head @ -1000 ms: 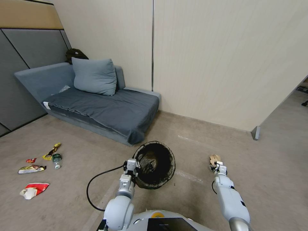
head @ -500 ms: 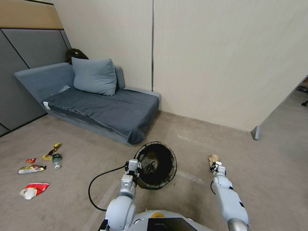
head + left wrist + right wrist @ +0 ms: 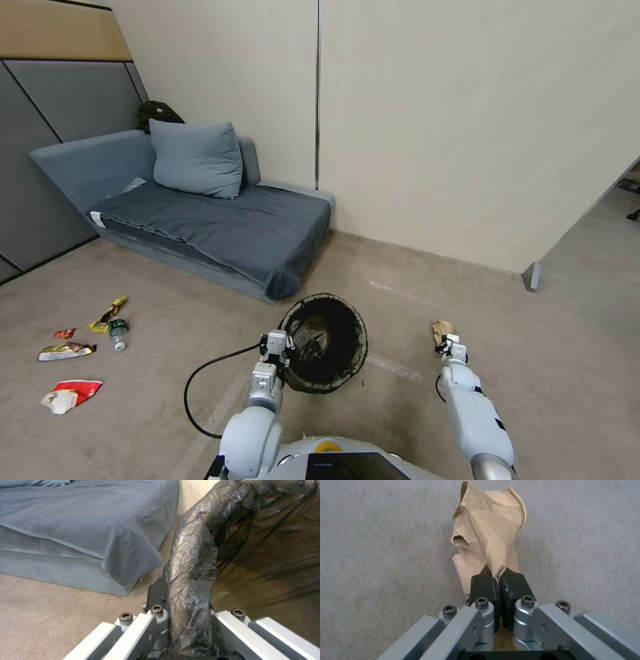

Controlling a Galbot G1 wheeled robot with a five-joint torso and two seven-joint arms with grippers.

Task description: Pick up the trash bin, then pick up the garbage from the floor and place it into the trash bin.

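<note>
Right of the trash bin [image 3: 325, 343] my right gripper [image 3: 451, 344] pinches tan paper [image 3: 488, 540]; left gripper [image 3: 276, 346] clamps bin's rim.

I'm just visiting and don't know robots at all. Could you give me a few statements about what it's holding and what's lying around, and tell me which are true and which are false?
1. The left gripper is clamped on the rim of the trash bin. True.
2. The right gripper is open and holds nothing. False: it is shut on a crumpled piece of brown paper.
3. Snack wrappers and a small bottle lie on the floor to the robot's left. True.
4. The bin has no bag in it. False: a dark plastic bag lines it and folds over the rim.
5. A pillow lies on the floor. False: it sits on the grey sofa.
</note>
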